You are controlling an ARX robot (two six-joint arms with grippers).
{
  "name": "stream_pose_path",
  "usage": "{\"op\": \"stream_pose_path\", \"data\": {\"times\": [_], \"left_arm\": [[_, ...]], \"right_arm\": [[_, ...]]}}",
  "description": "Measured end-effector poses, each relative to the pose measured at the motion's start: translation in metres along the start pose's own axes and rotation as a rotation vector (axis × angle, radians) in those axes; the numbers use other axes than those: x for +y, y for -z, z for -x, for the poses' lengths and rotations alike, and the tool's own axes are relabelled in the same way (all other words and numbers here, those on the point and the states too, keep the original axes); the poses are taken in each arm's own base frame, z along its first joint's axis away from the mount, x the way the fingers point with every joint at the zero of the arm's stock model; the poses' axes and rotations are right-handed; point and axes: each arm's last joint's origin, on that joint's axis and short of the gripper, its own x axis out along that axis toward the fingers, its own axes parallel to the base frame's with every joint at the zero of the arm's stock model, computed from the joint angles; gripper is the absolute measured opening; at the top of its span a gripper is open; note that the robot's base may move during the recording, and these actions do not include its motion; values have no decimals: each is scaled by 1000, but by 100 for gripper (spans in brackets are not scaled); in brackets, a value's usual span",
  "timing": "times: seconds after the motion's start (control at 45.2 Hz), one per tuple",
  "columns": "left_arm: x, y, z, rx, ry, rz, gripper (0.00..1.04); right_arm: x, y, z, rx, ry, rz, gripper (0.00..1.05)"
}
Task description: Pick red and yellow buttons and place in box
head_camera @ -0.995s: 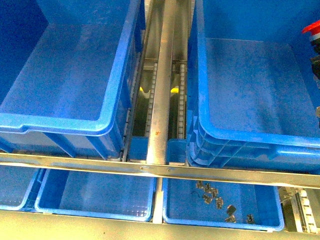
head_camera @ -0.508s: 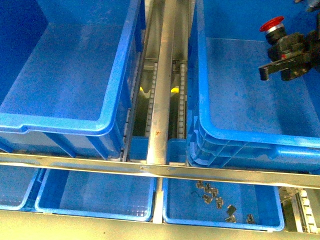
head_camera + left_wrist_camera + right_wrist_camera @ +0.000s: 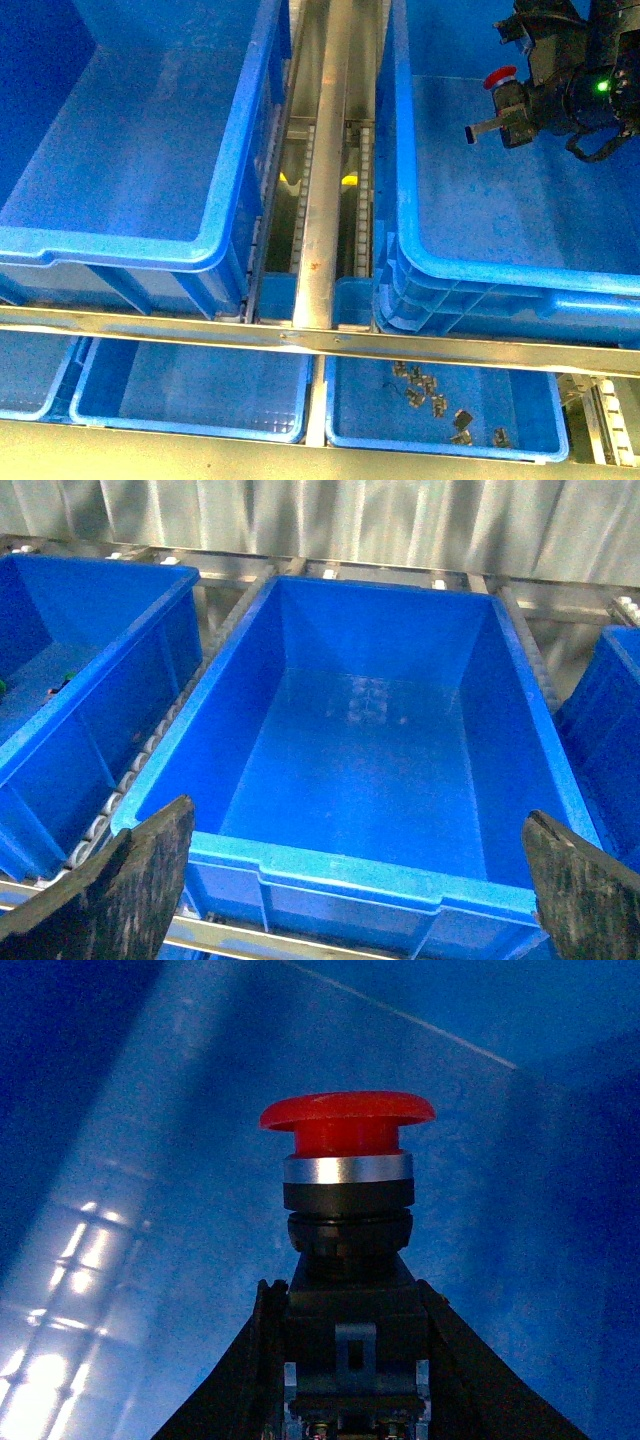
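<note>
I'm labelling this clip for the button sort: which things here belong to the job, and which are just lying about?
Job: red button, shut in the right gripper; the large blue box beneath it.
Lying about: the other large blue bin; metal clips in a shallow blue tray; the steel rail.

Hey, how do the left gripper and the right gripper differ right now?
The left gripper is open and empty; the right gripper is shut on the red button. The left gripper is out of the front view; the right gripper shows there, above the right blue bin. Both have dark fingers.
</note>
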Motion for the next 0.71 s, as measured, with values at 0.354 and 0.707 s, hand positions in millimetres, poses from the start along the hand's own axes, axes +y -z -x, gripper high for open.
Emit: {"op": "stream_pose_path", "data": {"times": [0.354, 0.707], "left_arm": [[0, 0, 0, 0, 0, 0, 97], [0, 0, 0, 0, 0, 0, 97]], "right_arm": [[5, 16, -29, 85, 14, 42, 35], [-6, 13, -8, 6, 18, 26, 82]]}}
